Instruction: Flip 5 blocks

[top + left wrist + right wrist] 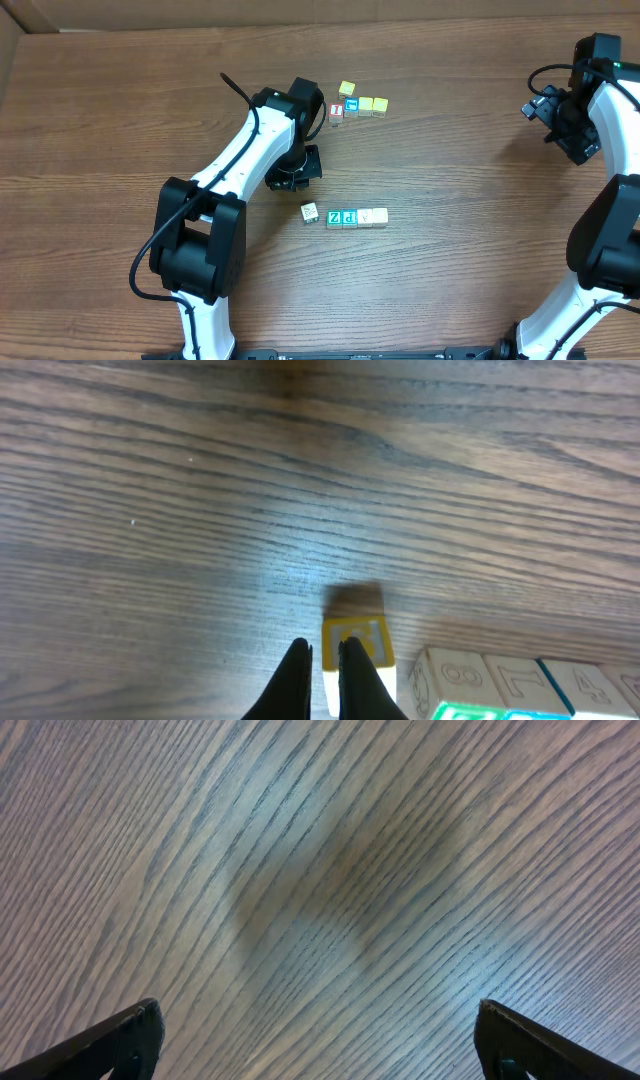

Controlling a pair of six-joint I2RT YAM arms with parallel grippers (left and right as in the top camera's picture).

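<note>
Overall, the wood-grain table (120,110) fills every view. The left arm (225,165) comes up from the lower left of the overhead frame and bends toward the centre. The right arm (610,200) stands along the right edge.

The right claw (318,1020) is spread wide, with its fingers at the two lower corners of the right wrist frame. Only bare wood shows between them, and it is well apart from all the cubes.

The left claw (322,648) points down at the bottom centre of the left wrist frame. Its dark fingers (298,675) are pressed together and pinch nothing.

A row of four cubes (357,216) lies just below the centre of the overhead frame, with the cubes touching side by side. From left to right they are a green Z cube (335,217), a blue-faced cube (349,217) and two cream cubes (372,215). In the wrist view this row runs off the lower right corner, near the claw but apart from it.

A lone cube (309,212) sits just left of the row, with a small gap between them. In the wrist view the lone cube (358,642) shows a yellow-bordered side face. It lies just to the right of the closed fingers, and the right finger covers part of it. I cannot tell whether they touch.

A separate cluster of cubes (358,103) lies in the upper centre of the overhead frame. It holds yellow ones, a red-letter one and a blue-letter one.
</note>
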